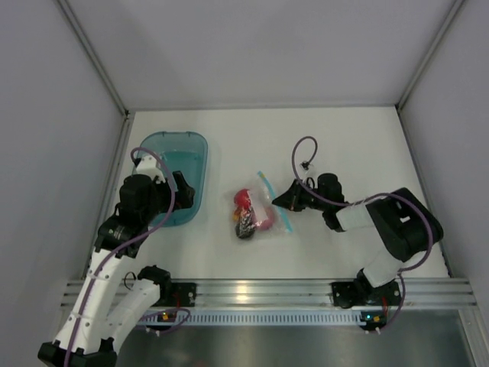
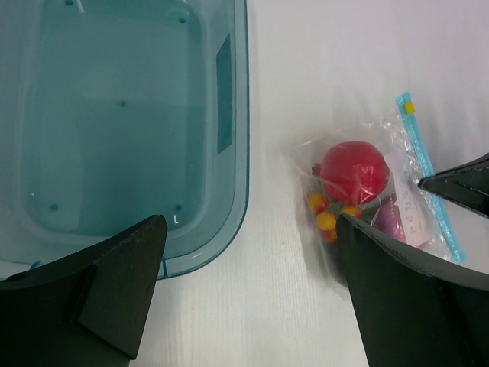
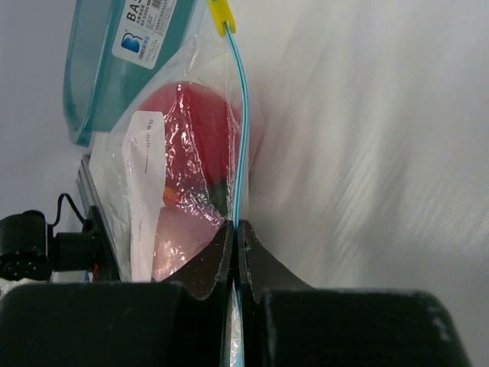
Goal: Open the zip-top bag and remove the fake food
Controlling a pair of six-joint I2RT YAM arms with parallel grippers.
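The clear zip-top bag (image 1: 260, 208) lies mid-table with a light blue zip strip (image 3: 240, 122) and a yellow slider (image 3: 221, 14). Inside are the fake food pieces: a red ball (image 2: 353, 169), a dark piece (image 1: 245, 222), a pink piece (image 2: 391, 220) and small yellow-orange bits (image 2: 324, 215). My right gripper (image 3: 235, 229) is shut on the bag's zip strip at its right edge; it also shows in the top view (image 1: 280, 200). My left gripper (image 2: 252, 267) is open, hovering high over the tub's right part, its fingers well clear of the bag.
A translucent teal tub (image 1: 174, 177) stands left of the bag, under the left arm; it shows with nothing in it in the left wrist view (image 2: 114, 115). Grey walls enclose the table, and a metal rail (image 1: 260, 290) runs along the near edge.
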